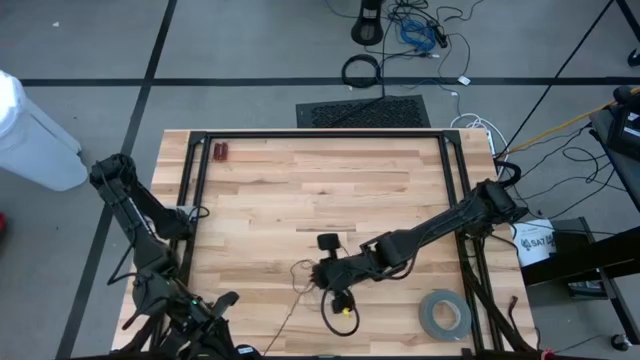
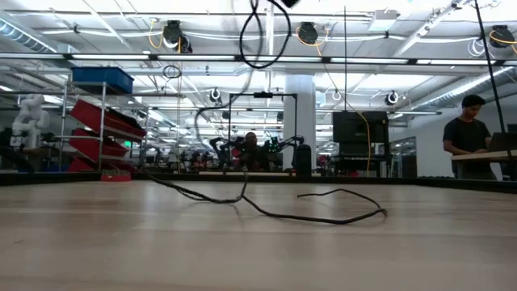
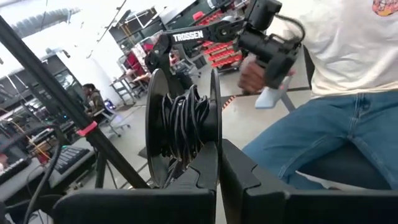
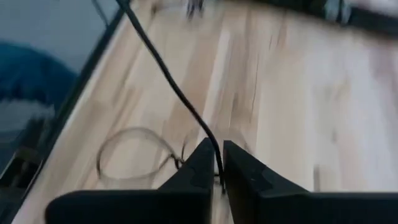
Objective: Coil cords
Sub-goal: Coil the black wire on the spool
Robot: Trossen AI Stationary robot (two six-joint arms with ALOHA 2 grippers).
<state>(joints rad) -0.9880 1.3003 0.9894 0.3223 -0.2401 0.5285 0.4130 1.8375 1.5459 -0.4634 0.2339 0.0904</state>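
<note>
**Inspector A:** Where is the cord found?

**Inspector B:** A thin black cord (image 1: 297, 272) is seen lying loose on the wooden table (image 1: 320, 180), near its front edge, left of centre in the high view. In the low view the cord (image 2: 323, 217) is laid out in a wavy strand across the tabletop, with one part lifted off the surface.

**Inspector A:** And the right gripper?

**Inspector B:** The right gripper (image 1: 322, 275) is positioned well above the table beside that strand. In its wrist view the fingers (image 4: 199, 165) are drawn nearly together, and the cord (image 4: 174, 87) is run into the narrow gap between them. Whether it is truly pinched cannot be told.

**Inspector A:** The left gripper?

**Inspector B:** The left gripper (image 3: 219, 177) is parked off the table's front left corner, fingers clenched together. A black spool (image 3: 183, 124) wound with cord is observed just past the fingertips in its wrist view; whether it is gripped cannot be told.

**Inspector A:** Other items noted?

**Inspector B:** A grey tape roll (image 1: 444, 313) is placed flat near the front right of the table, well apart from the cord. A small red object (image 1: 221, 152) is noted at the far left corner. A person (image 3: 336, 74) in jeans and a white shirt is recorded beside the left arm.
</note>
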